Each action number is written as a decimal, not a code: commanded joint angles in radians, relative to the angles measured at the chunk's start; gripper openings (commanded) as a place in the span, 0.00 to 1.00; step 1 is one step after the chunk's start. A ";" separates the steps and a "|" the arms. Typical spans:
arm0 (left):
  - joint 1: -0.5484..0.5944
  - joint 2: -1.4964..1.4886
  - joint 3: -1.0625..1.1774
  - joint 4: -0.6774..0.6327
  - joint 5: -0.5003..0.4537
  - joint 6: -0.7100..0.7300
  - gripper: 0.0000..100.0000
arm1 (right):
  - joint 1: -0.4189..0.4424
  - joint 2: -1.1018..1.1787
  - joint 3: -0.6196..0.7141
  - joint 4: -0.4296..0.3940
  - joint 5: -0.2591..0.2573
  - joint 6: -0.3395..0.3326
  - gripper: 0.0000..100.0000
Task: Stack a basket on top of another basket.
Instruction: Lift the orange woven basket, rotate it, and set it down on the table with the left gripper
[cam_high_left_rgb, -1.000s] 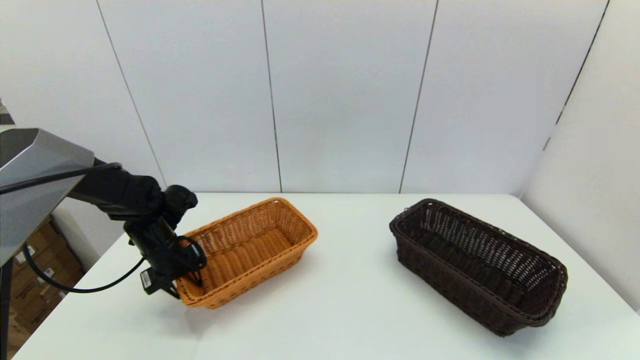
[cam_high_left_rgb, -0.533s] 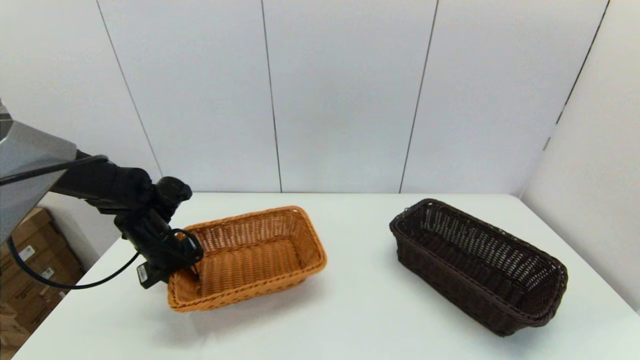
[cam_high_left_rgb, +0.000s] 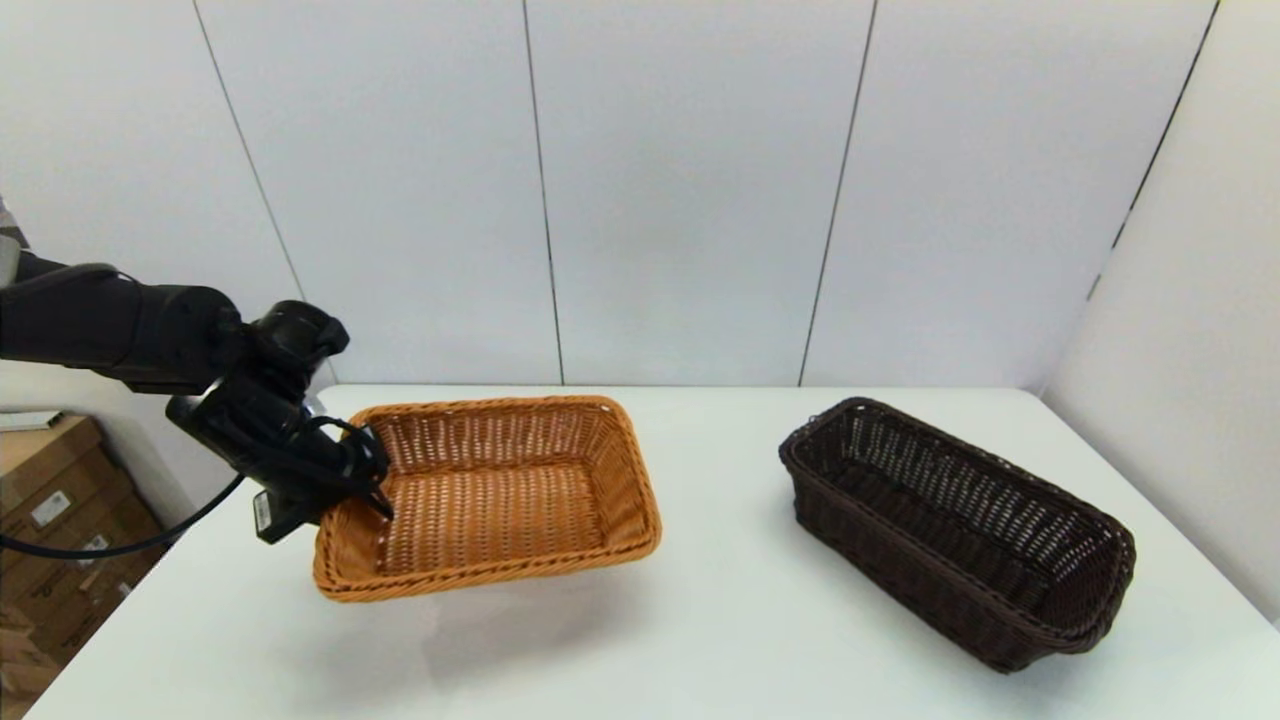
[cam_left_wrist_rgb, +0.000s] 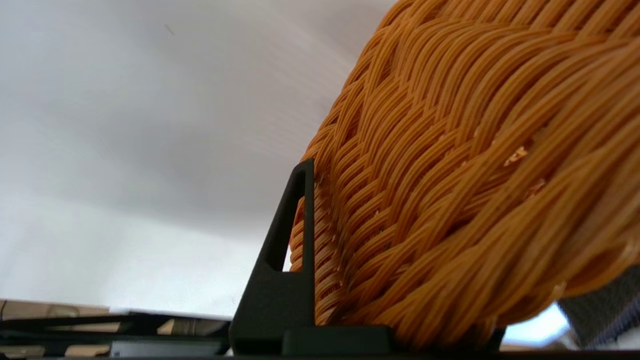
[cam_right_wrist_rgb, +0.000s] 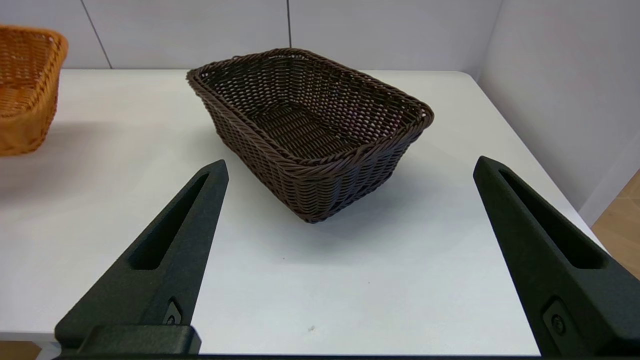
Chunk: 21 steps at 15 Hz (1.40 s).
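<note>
The orange-tan basket (cam_high_left_rgb: 495, 495) is held clear of the white table (cam_high_left_rgb: 700, 620) at the table's left side, tilted so that its open top faces partly forward, and a soft shadow is cast on the table surface beneath it. Its left short end is gripped by the left gripper (cam_high_left_rgb: 365, 490), whose fingers are closed over the braided rim, one finger inside the basket and one outside. In the left wrist view the rim's thick orange braid (cam_left_wrist_rgb: 450, 175) is seen pressed against one black finger (cam_left_wrist_rgb: 285, 280), while the other finger is hidden behind the weave. The left arm is reached in from the left edge of the head view, with a black cable looped below it. The dark brown basket (cam_high_left_rgb: 955, 530) is seen resting flat on the table at the right side, well apart from the orange-tan one, its long axis angled away toward the table's far edge and its inside bare. The right gripper (cam_right_wrist_rgb: 350, 165) is seen only in the right wrist view, where its two fingers are spread wide with nothing between them, and it is held near the table's front edge, pointed at the dark brown basket. Cardboard boxes (cam_high_left_rgb: 50, 500) are visible past the table's left edge.
</note>
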 joint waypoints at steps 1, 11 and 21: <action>-0.001 -0.012 0.000 0.033 -0.057 0.046 0.00 | 0.000 0.000 0.000 0.000 0.000 0.000 1.00; -0.063 0.014 -0.035 0.180 -0.190 0.339 0.00 | 0.000 0.000 0.000 0.000 0.000 0.000 1.00; -0.221 0.210 -0.265 0.177 -0.187 0.152 0.00 | 0.000 0.000 0.000 0.000 0.000 0.000 1.00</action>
